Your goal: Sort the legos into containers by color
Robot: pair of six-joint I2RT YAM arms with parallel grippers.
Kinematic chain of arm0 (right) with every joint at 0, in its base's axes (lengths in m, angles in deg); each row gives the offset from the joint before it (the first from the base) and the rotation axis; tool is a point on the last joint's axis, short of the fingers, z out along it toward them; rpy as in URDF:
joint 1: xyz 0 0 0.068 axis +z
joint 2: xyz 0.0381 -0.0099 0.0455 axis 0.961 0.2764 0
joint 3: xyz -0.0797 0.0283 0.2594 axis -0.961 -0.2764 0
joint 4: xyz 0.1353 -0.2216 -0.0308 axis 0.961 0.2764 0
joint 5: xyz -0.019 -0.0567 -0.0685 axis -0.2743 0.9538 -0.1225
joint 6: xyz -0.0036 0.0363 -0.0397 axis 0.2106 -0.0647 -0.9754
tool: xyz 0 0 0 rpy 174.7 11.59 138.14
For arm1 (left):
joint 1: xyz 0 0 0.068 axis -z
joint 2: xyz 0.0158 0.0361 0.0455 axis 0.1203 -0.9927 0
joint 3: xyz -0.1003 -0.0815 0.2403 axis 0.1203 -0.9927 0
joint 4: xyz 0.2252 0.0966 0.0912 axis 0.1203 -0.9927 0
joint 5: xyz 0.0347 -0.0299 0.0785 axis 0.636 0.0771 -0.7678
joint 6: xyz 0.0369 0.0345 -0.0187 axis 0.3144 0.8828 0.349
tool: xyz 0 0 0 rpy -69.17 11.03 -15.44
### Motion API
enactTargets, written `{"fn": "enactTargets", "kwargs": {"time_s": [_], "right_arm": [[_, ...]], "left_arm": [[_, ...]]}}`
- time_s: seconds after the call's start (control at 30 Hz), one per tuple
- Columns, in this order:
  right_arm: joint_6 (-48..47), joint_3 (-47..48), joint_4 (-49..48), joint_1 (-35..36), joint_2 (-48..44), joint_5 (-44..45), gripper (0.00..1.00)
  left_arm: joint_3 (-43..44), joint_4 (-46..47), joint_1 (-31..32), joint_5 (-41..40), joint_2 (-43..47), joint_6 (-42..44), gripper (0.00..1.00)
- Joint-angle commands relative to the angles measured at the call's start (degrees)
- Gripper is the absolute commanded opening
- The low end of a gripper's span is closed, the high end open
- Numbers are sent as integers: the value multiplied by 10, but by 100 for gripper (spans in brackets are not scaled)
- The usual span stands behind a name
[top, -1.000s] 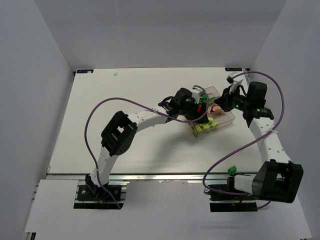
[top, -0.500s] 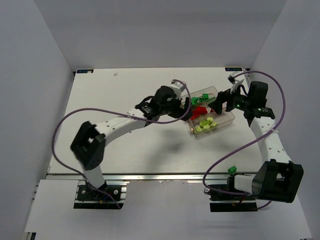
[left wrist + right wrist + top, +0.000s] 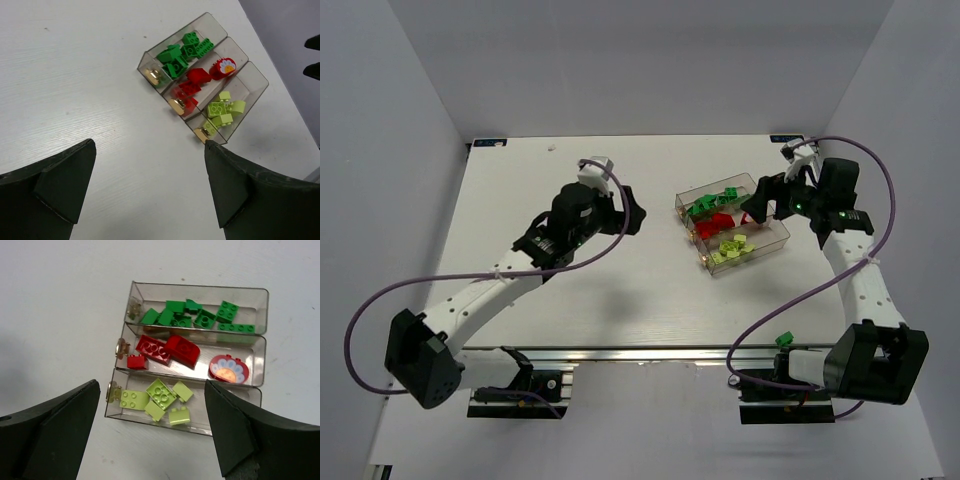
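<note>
Smoky clear plastic, three long narrow containers [image 3: 200, 286] joined side by side as one stepped tray, set at a slant on the right far part of the white table [image 3: 650, 300]. All legos in view but one green one near the right arm's base lie inside it, sorted by colour. Dark green legos [image 3: 200, 319] fill the bin farthest from the arm bases. Red legos [image 3: 167, 350] are in the middle bin, with a round red piece bearing a pale flower face [image 3: 229, 369] at one end. Lime legos [image 3: 160, 395] are clustered in the nearest bin. Small brass-coloured knobs [image 3: 121, 346] sit on the short end walls. Right gripper [image 3: 151, 383] hangs above the tray, looking down on it, fingers spread wide, nothing between them. In the overhead view it sits just beside the tray's right end. Left gripper [image 3: 149, 145] is well apart from the tray, over bare table to its left, fingers likewise wide apart and holding nothing. Purple cables [image 3: 760, 330] loop along both arms.
</note>
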Motion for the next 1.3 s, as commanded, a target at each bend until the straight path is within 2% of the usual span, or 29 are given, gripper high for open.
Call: {"fn": "enactTargets", "kwargs": {"time_s": [0.0,0.03,0.27,0.7,1.27], "right_arm": [[30,29,17,-2,-29,85,89],[31,30,29,-3,-33,120,89],[30,35,82,-3,-73,210,89],[47,-25,90,-2,-157,220,89],[59,-35,100,-2,-160,211,89]], "left_arm": [[-21,-11,-17,-19,68,-7,98],[-23,-17,-19,-24,77,-8,98],[-32,-61,-21,-29,133,-36,98],[-50,-70,-21,-33,191,-82,98],[-56,-85,-21,-50,213,-86,98]]}}
